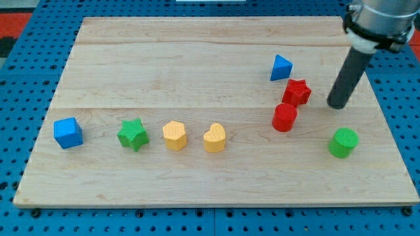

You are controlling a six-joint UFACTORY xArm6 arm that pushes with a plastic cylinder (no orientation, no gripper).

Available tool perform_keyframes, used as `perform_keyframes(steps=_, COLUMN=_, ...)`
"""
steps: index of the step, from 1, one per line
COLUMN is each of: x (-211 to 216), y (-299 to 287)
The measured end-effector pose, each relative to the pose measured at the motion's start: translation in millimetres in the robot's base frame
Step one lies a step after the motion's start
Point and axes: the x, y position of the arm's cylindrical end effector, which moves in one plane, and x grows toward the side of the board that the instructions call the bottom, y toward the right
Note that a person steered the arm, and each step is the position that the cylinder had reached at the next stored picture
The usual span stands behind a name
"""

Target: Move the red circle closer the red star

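Observation:
The red circle [285, 117] sits on the wooden board at the view's right of centre. The red star [296, 92] lies just above it and slightly to the right, with a very small gap between them. My tip [338, 105] is on the board to the right of both red blocks, about level with the space between them, and touches neither. The rod rises from the tip toward the view's top right.
A blue triangle [281, 67] lies above the red star. A green circle [343, 142] lies below my tip. Along the lower left are a blue cube [68, 132], a green star [133, 134], a yellow hexagon [174, 136] and a yellow heart [214, 137].

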Motion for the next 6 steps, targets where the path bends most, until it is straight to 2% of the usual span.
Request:
perform_keyframes(steps=2, x=-17.8, y=-21.7)
perform_keyframes(steps=3, x=-19.6, y=-59.1)
perform_keyframes(steps=4, x=-23.8, y=-40.2)
perform_keyframes(steps=5, x=-23.1, y=48.1)
perform_keyframes(steps=6, x=42.0, y=112.9)
